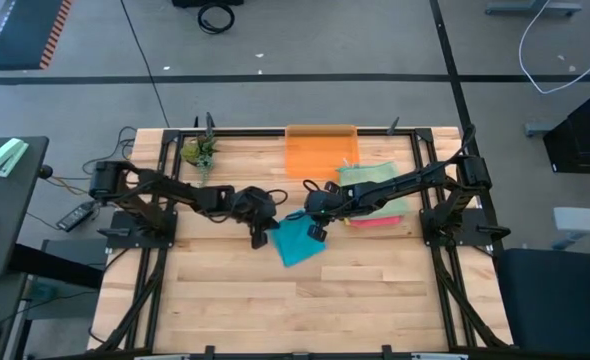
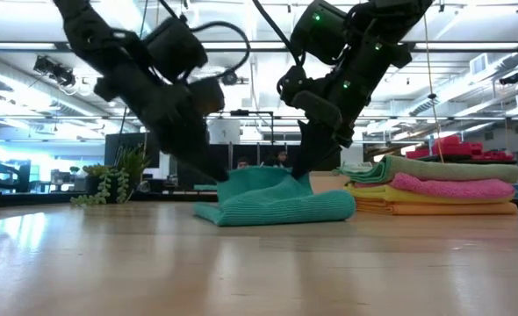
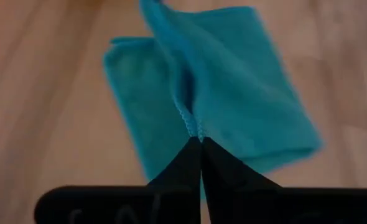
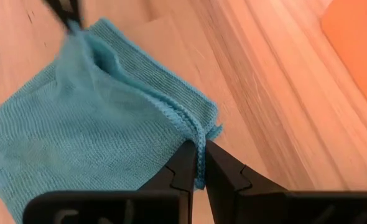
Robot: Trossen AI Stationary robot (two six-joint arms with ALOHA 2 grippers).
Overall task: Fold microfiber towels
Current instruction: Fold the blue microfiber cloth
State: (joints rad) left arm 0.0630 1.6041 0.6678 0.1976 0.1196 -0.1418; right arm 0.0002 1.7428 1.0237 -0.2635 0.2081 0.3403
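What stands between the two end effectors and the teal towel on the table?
Nothing visible does. The left end effector and the right end effector are each shut on an edge of the teal towel, near the middle of the wooden table.

Both arms are crowding the table's center over the teal towel (image 1: 299, 240), while the stacked towels (image 1: 377, 196) at three o'clock, orange bin (image 1: 320, 152) at twelve and plant (image 1: 199, 152) at ten are blocking; bare tabletop (image 1: 295, 310) is lying open toward six.
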